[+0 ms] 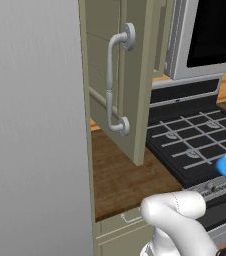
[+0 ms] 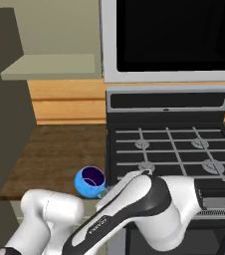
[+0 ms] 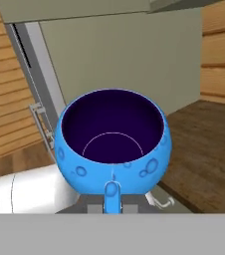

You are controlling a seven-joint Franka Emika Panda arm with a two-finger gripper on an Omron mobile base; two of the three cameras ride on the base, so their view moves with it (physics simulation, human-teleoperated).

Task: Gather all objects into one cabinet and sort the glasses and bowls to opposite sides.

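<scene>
A brown wooden surface point(image 2: 59, 149) runs beside the black stove point(image 2: 174, 149), under the open olive cabinet door point(image 1: 130, 85). The claw point(image 3: 112, 201) is clamped shut on the near rim of a small glossy blue mug point(image 3: 113, 142), carried above the surface left of the stove. It looks light, rigid, slick and probably breakable; the rim and the handle both seem workable holds.
</scene>
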